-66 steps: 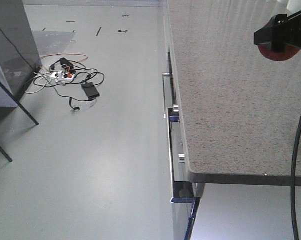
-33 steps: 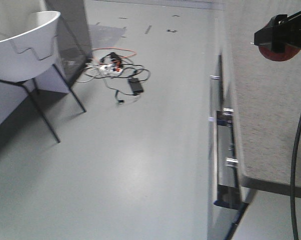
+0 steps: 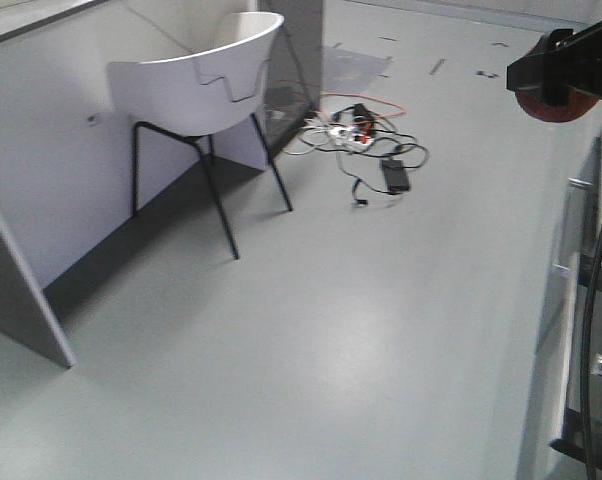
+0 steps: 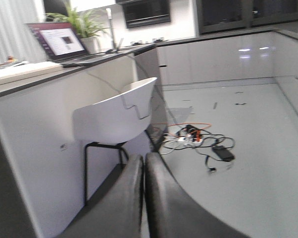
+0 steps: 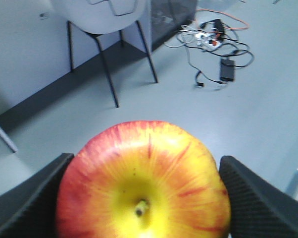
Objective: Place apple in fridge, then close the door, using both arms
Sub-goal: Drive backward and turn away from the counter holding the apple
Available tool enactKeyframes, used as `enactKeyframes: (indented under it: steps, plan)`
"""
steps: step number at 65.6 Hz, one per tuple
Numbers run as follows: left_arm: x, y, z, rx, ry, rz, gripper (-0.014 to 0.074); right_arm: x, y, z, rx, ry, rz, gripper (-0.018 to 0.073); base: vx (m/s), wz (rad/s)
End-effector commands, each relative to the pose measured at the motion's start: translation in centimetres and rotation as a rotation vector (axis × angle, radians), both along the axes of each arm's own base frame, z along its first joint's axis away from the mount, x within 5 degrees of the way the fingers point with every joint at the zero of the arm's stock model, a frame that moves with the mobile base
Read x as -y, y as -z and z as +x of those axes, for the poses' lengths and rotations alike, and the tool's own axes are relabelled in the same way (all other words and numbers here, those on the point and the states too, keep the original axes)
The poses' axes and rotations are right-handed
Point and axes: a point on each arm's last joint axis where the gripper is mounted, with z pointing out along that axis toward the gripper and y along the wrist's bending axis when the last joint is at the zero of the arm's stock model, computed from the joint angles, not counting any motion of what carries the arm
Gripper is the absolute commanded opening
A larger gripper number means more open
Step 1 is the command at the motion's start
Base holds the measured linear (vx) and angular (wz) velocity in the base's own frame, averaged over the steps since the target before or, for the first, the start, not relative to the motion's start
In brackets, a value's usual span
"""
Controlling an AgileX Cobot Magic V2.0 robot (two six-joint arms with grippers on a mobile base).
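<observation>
My right gripper (image 3: 566,70) sits at the top right of the front view, shut on the apple (image 3: 553,106), whose red underside shows below the black fingers. In the right wrist view the apple (image 5: 144,183) fills the lower frame, red with a yellow patch round the stem, and my right gripper (image 5: 144,198) grips it with one black pad on each side. My left gripper (image 4: 144,158) is shut and empty, its two dark fingers pressed together above the floor. A thin black cable (image 3: 593,300) hangs down the right edge. The fridge and its door are out of view.
A white chair (image 3: 206,85) on black legs stands by a grey counter wall (image 3: 41,170) at the left. A tangle of cables and a power strip (image 3: 366,140) lies on the floor beyond. A cabinet front with metal handles (image 3: 581,260) is at the right edge. A laptop (image 4: 60,42) sits on the counter.
The front view has swung left: the speckled countertop slid off to the right, and the chair and counter wall came in. The right gripper still holds the apple at the same spot.
</observation>
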Motion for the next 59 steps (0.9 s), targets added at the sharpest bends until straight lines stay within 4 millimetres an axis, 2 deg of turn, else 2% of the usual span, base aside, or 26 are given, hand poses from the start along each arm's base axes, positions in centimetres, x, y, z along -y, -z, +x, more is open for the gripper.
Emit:
enactKeyframes:
  steps: [1,59]
  plan:
    - [0.02,-1.36,-0.27,0.103,0.006,-0.028,-0.0007,0.17,-2.73,-0.8,0.139,0.02,0.011,0.0102,-0.04,0.48]
    - [0.02,-1.36,-0.27,0.103,0.006,-0.028,-0.0007,0.17,-2.73,-0.8,0.139,0.02,0.011,0.0102,-0.01,0.45]
